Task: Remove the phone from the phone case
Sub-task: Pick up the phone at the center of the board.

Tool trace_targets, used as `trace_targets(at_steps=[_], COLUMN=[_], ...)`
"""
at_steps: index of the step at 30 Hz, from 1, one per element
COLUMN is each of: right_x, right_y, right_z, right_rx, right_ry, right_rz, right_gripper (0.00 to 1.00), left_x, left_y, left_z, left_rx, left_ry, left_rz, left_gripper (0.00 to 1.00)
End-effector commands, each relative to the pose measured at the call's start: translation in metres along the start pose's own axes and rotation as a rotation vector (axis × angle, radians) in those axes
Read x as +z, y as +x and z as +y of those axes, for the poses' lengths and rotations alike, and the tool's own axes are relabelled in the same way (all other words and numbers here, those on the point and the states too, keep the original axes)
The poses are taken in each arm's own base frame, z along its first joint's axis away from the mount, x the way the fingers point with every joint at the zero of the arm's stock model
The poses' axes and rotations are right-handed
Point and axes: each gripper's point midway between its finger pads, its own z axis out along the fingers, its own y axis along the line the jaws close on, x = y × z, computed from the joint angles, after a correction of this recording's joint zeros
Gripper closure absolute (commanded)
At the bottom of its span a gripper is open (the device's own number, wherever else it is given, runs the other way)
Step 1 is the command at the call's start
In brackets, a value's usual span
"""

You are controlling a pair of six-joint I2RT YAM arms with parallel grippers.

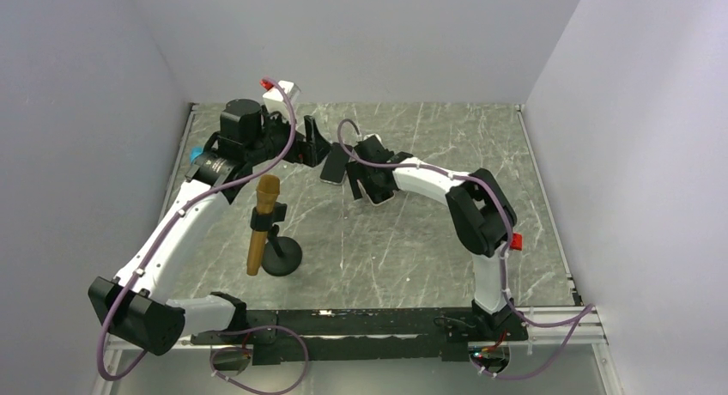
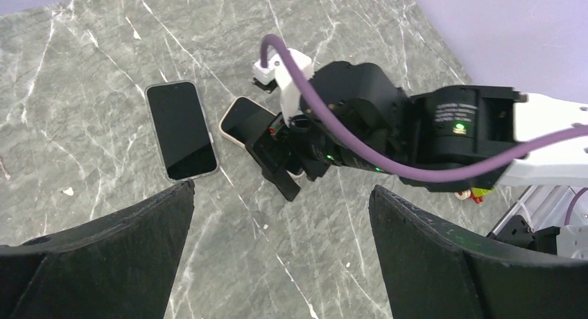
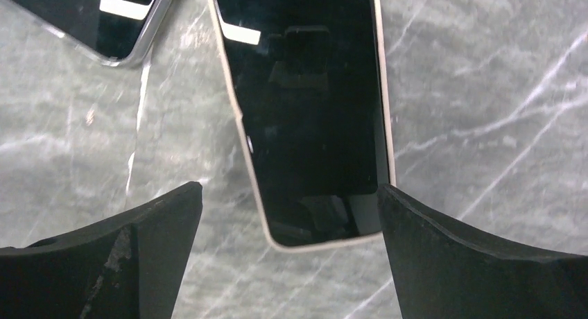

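Left gripper and right gripper both stand with jaws wide apart, gripping nothing. The phone lies flat on the table, still in the cream-rimmed phone case (white label on the right arm: unreadable).

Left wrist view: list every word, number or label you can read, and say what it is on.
No text here is readable.
Black joint housing on the right arm: small white print, too blurred to read.
Silver-edged phone: screen dark, no text.
Cream-edged case: dark face, no text.
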Motion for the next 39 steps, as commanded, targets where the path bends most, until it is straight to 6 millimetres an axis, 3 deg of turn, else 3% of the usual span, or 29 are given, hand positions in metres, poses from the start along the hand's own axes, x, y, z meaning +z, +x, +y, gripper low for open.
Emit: trace_targets(at_steps=[1,6,14,20,30,35,39], right_x=[0.016,0.034,0.052,0.066,0.054,0.027,0.001], right_y=[-0.013,-0.027,-0.030,-0.019,-0.009,-0.019,-0.026], right_z=[-0.015,-0.021,-0.020,-0.024,-0.021,-0.014,-0.015], right_rx=[-0.066,-0.088,-0.080,-0.055,-0.020,0.054,0.146], right_ry=[0.031,0.055,0.011,0.049,0.012,-0.045,-0.064], right_rz=[0.038,0.050,0.082,0.156,0.138,0.052,-0.045], right_gripper=[0.00,0.00,0.00,0.01,0.43,0.60,0.84], left_x=[-0.012,-0.013,-0.010,-0.012,-0.012,-0.008,-0.006], left_y=[-0.023,-0.024,-0.022,-0.023,-0.023,-0.021,-0.019], left_z=[-0.012,-0.010,-0.012,-0.011,-0.004,-0.007,-0.009], left_rx=[0.017,0.015,0.000,-0.005,-0.015,-0.025,-0.030], left_ry=[0.048,0.041,0.064,0.056,0.028,0.050,0.067], left_rz=[-0.082,-0.091,-0.080,-0.091,-0.094,-0.084,-0.074], left_gripper=[0.01,0.01,0.01,0.01,0.01,0.01,0.01])
